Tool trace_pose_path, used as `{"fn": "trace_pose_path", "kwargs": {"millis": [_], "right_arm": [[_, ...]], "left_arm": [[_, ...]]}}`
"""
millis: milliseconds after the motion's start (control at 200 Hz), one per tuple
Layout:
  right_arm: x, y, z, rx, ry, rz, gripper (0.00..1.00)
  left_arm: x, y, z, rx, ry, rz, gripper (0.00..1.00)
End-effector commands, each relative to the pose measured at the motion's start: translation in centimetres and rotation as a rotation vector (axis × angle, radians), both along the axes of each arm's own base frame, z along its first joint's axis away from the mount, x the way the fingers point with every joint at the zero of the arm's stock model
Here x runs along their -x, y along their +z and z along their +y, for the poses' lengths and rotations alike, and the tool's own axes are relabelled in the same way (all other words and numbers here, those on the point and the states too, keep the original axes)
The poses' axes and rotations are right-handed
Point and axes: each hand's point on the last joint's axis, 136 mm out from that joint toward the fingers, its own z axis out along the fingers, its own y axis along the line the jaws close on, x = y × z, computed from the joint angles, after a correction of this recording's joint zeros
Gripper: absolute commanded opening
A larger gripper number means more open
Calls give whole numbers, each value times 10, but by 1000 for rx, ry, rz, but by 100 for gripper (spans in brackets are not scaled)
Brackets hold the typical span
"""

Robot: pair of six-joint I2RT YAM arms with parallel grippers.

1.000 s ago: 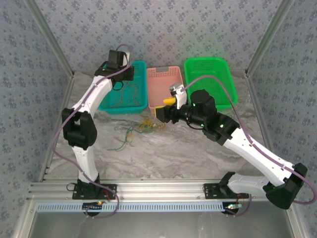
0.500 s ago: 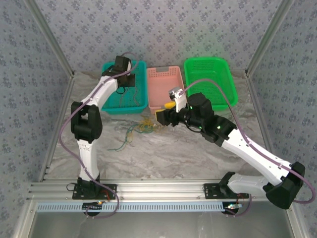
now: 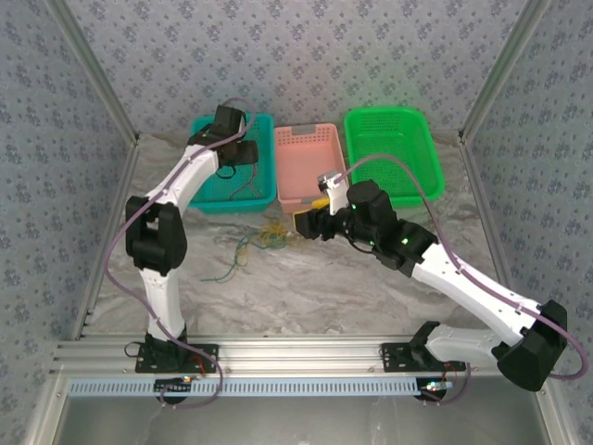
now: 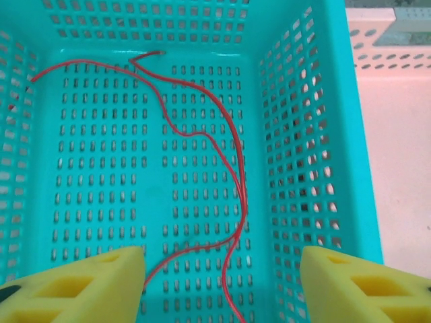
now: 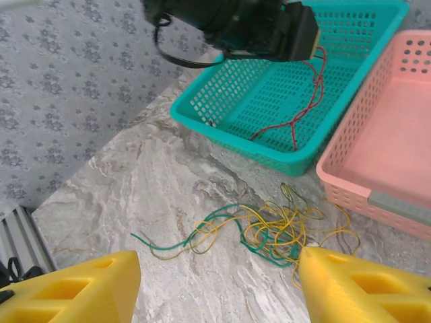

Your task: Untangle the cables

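- From above: my left pincer (image 3: 243, 153) hangs over the teal basket (image 3: 206, 202). My right pincer (image 3: 301, 222) sits high, just beside the tangle (image 3: 267, 234) on the table (image 3: 324, 287). The strands are too thin from here to count.
- Left wrist: my fingers stand wide apart with nothing between them. One red cable (image 4: 232, 161) lies loose on the basket floor, and I judge that one done.
- Right wrist: these fingers are spread wide too, and empty. They hover over the yellow and green cables (image 5: 269, 229), knotted together on the table near the pink basket (image 5: 377, 134). Those are left to separate, which I'd say is most of the job.
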Motion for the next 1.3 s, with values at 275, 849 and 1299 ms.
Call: {"fn": "trace_pose_path", "kwargs": {"millis": [275, 849, 1299], "right_arm": [[-24, -38, -10, -21, -115, 101, 67], [-53, -128, -15, -10, -210, 348, 61], [-56, -198, 26, -70, -295, 539, 54]], "left_arm": [[78, 69, -5, 146, 37, -73, 72], [217, -35, -33, 218, -42, 162, 56], [234, -105, -51, 107, -80, 204, 52]]}}
